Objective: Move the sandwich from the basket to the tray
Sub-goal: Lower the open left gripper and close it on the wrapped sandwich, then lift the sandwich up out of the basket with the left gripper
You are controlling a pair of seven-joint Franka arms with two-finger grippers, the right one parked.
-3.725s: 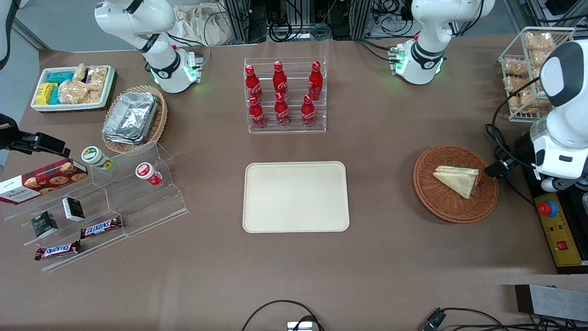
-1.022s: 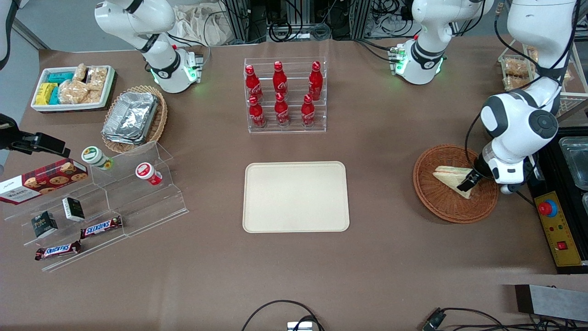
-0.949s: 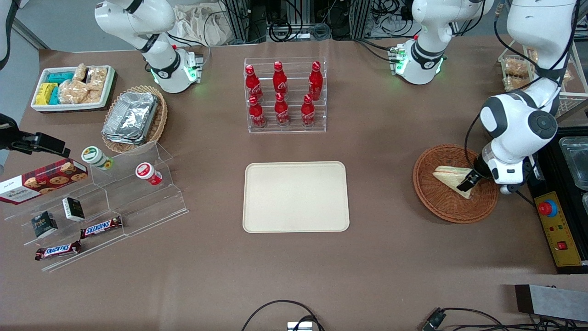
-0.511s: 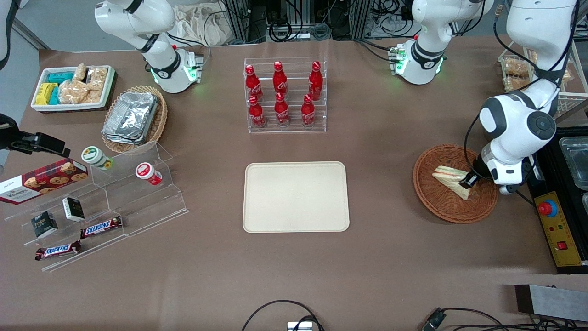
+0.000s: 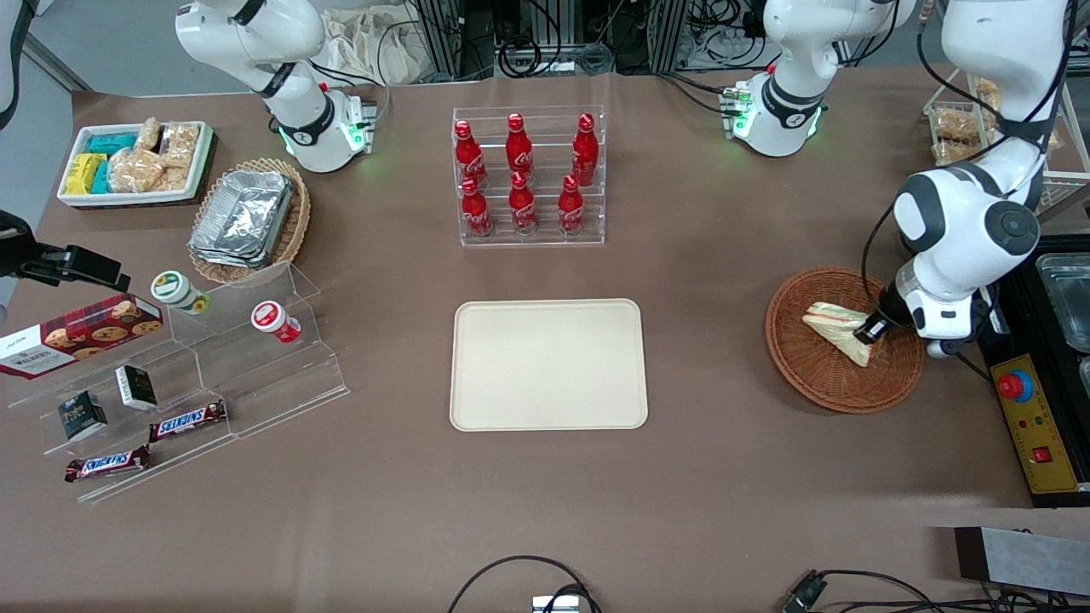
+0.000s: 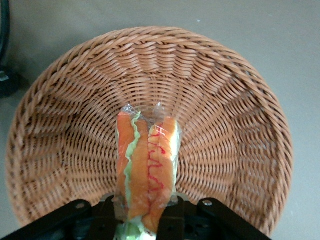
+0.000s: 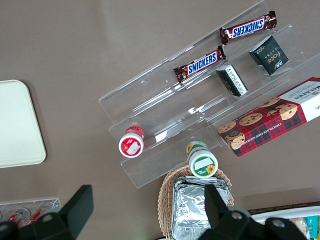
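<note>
Since the earlier frame, the sandwich has tipped up inside the basket, its wide end raised where the claw has clamped onto it. From the left wrist view the claw's fingers are closed on the sandwich's filling edge, orange and green layers showing under clear wrap. On the worktop, the tray lies well apart from the basket, toward the parked arm's end.
</note>
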